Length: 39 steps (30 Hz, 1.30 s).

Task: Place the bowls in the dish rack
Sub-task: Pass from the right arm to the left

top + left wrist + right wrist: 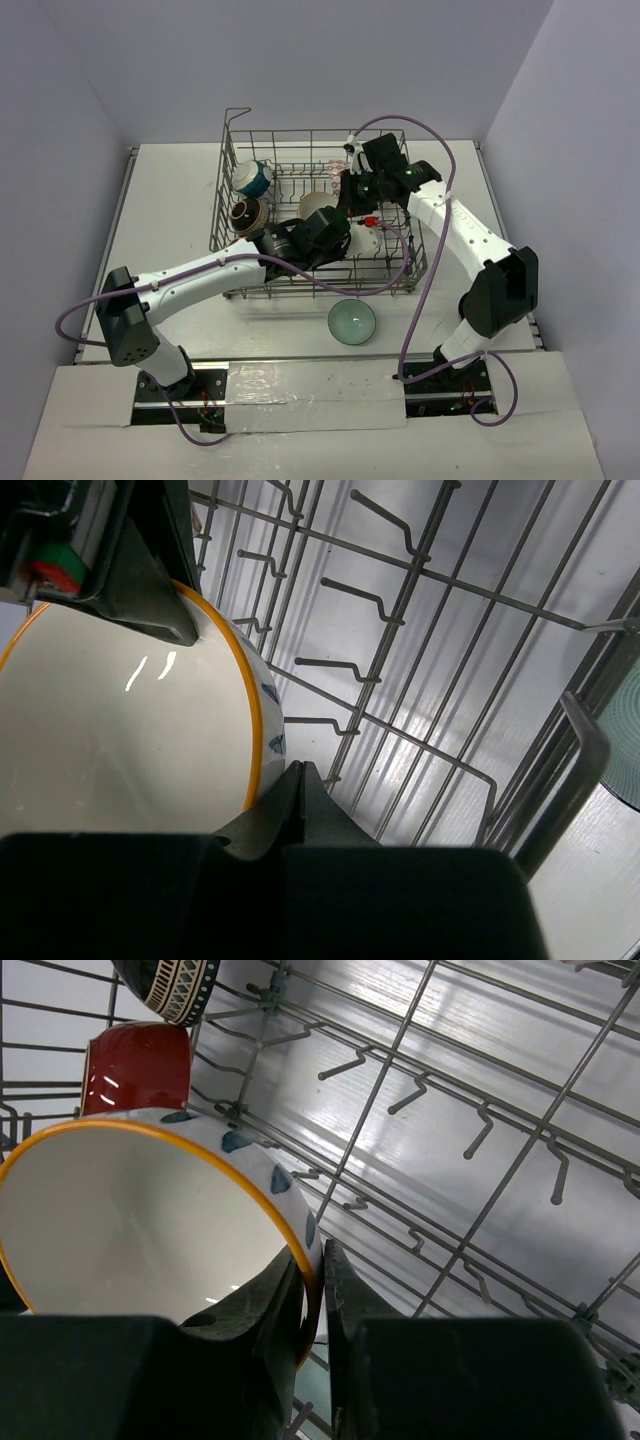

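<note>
Top external view first: where are we finding the bowls right now?

— We are seeing most of them sitting inside the dish rack (290, 150): a blue bowl (253, 178) and a dark patterned bowl (248, 214) near its left wall, and a cream bowl (317, 205) near the middle. One pale green bowl (352, 321) is sitting outside on the table (170, 200), just in front of the rack.

— And why are both arms reaching into the rack?

— We are judging that they are seating one more. The right wrist view is showing the right gripper (315, 1260) pinching the rim of the orange-rimmed bowl (150, 1220), one finger inside and one outside, with the jaws narrow around the wall. The bowl is tilting on edge over the tines, near a red bowl (135, 1065). We are guessing it is on edge so the tines can prop it. We cannot tell whether it is resting on the wires yet.

— What is the left gripper (300, 770) doing?

— The left wrist view is showing its fingers pressed fully together, holding nothing, with the tips just beside that bowl's rim. We are reading this as a closed tip for steadying or nudging.

— What are we watching for?

— The rim grip is thin, so the bowl may be tipping against the red one once it is freed. After that, the green bowl is remaining.
</note>
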Available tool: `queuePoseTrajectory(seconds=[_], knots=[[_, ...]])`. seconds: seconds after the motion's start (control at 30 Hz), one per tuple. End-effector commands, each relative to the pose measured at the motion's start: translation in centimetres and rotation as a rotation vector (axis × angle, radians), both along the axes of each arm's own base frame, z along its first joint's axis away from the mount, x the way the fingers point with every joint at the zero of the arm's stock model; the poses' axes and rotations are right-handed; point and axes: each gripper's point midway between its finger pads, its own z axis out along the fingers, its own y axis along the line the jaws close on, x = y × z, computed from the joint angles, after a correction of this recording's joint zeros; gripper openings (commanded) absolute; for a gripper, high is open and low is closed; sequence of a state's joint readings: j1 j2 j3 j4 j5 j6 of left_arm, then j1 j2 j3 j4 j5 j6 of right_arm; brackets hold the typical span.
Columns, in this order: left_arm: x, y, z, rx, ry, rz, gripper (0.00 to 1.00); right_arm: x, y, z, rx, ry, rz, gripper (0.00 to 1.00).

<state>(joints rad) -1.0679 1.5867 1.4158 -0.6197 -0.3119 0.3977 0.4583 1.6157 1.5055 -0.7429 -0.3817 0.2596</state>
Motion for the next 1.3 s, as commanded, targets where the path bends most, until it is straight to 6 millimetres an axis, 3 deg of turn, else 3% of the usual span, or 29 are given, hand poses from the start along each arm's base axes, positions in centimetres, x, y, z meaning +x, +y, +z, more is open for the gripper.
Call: queuePoseTrajectory(seconds=[0.0,0.1,0.2,0.3,0.4,0.57,0.67,0.9,0.93,0.97,1.27], knots=[[2.7,0.0,2.8,-0.085,-0.085,0.083,0.0,-1.3,0.3,2.0,0.004,-0.018,0.049,0.2],[2.9,0.1,2.6,-0.082,-0.078,0.093,0.0,-1.3,0.3,1.9,0.001,-0.018,0.047,0.2],[3.3,0.3,2.5,-0.081,-0.084,0.109,0.0,-1.3,0.3,1.8,0.002,-0.014,0.047,0.13],[3.6,0.3,2.3,-0.078,-0.082,0.121,0.0,-1.3,0.3,1.8,0.002,-0.014,0.049,0.28],[3.7,0.2,1.9,-0.078,-0.075,0.121,0.0,-1.3,0.4,1.8,0.003,-0.013,0.054,0.25],[4.0,0.1,1.9,-0.09,-0.077,0.132,0.0,-1.2,0.6,1.4,0.006,0.0,0.057,0.34],[4.1,0.1,1.9,-0.102,-0.069,0.133,0.0,-1.2,0.7,1.2,0.007,0.003,0.063,0.28],[4.3,0.1,2.0,-0.109,-0.071,0.135,0.0,-1.2,0.6,1.0,0.003,0.007,0.061,0.26],[4.4,0.2,2.2,-0.113,-0.079,0.137,0.0,-1.2,0.6,1.0,0.001,0.005,0.063,0.19],[4.8,0.5,3.1,-0.127,-0.112,0.161,0.0,-1.2,0.6,0.9,-0.001,0.005,0.063,0.0],[4.4,2.1,7.4,-0.211,-0.204,0.173,0.0,-1.1,0.5,0.4,-0.01,0.018,0.055,0.0]])
